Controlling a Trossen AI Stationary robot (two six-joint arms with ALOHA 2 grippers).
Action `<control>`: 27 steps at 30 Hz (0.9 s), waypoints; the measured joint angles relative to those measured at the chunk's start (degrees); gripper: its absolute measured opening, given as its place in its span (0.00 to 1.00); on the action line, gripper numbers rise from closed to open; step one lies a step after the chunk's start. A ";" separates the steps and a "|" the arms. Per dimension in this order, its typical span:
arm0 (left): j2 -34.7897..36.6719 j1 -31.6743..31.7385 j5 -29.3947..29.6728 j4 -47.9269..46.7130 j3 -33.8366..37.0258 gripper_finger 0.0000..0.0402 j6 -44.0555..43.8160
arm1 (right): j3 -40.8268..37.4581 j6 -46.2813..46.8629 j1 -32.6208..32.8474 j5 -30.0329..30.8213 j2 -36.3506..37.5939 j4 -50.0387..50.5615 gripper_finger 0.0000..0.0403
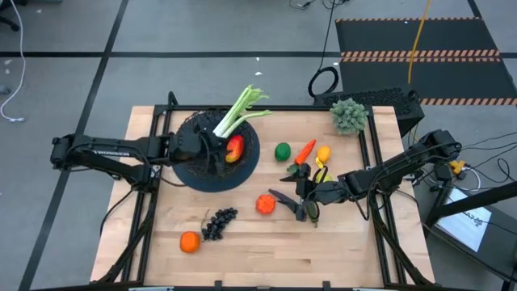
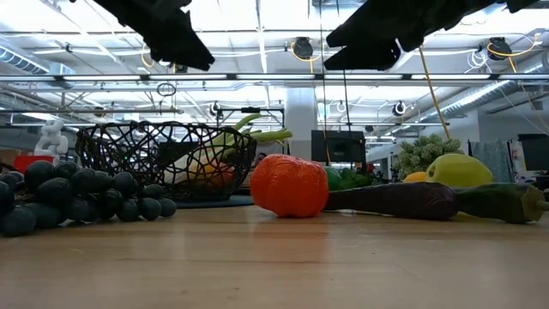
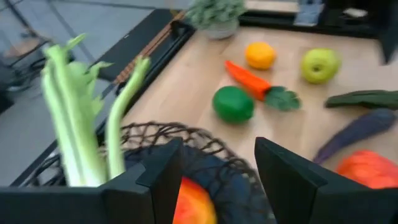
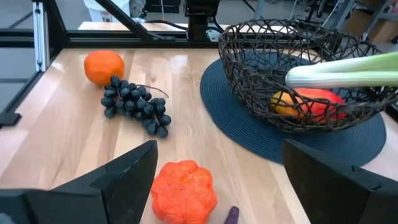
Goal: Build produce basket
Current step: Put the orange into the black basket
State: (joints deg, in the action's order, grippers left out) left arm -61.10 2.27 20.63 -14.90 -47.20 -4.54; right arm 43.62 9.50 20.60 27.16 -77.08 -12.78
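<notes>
The worktop (image 1: 339,242) is seen as pale planked wood with a smooth, matt finish. The basket (image 4: 292,74), at the upper right of the right wrist view, is woven of thin black wire, and a dark matt mat (image 4: 249,140) of ribbed weave is seen under it. The mango (image 4: 311,102), grapes (image 4: 134,109) and orange (image 4: 104,66) look like smooth, faintly glossy plastic.

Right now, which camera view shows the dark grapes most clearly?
The right wrist view: the dark grapes lie whole and unobstructed on the table beside an orange. The high view shows them whole but small. The low view shows them only side-on, cut by the picture's edge. The left wrist view does not show them.
</notes>
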 joint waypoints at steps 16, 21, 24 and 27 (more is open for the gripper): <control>0.02 -8.55 -6.71 5.18 0.02 0.49 5.82 | 0.00 8.04 -0.96 -0.20 0.00 10.96 0.84; 0.29 -12.10 -6.65 2.81 -0.80 0.49 5.20 | 0.00 8.04 -1.94 -0.20 -0.01 10.91 0.83; 0.46 -15.50 -5.57 -0.66 -2.63 0.49 3.25 | 0.00 7.91 -2.16 -0.20 0.00 10.93 0.83; 0.44 -20.26 -3.37 -6.16 -3.13 0.49 -2.55 | 0.00 7.66 -2.16 -0.22 -0.02 10.91 0.83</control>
State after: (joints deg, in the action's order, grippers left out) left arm -60.66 -17.98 17.25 -21.06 -50.33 -7.09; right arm 43.62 17.15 18.44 26.94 -77.10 -1.87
